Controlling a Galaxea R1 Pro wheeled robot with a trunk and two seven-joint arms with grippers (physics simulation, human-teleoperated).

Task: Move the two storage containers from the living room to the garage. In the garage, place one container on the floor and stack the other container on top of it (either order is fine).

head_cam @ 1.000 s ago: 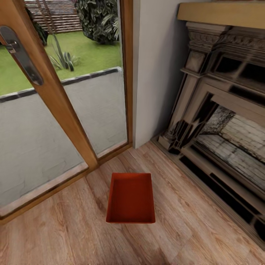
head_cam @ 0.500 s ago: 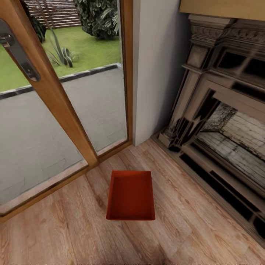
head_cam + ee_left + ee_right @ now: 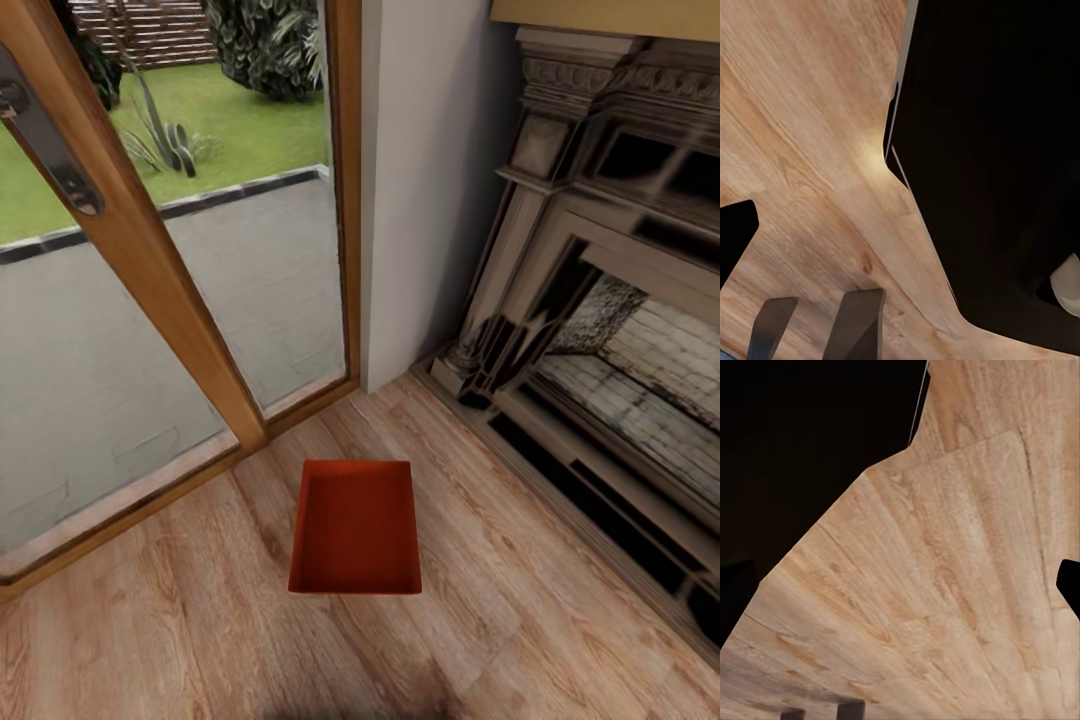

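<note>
We see one red-orange bin (image 3: pixel 355 527), open-topped, rectangular and thin-walled, sitting empty and upright on the pale plank floor (image 3: pixel 180 630), near the glass door (image 3: pixel 150 290) and well left of the fireplace (image 3: pixel 600 330). Our left end effector (image 3: pixel 817 322) has its dark fingers apart over bare planks. We cannot tell how the right end effector (image 3: pixel 821 711) stands, as just its fingertips show.

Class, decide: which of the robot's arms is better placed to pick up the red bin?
Neither clearly: the storage container lies almost dead centre ahead, and the left gripper and right gripper both hang over wood floor beside the robot's base. A two-arm lift looks likeliest.
</note>
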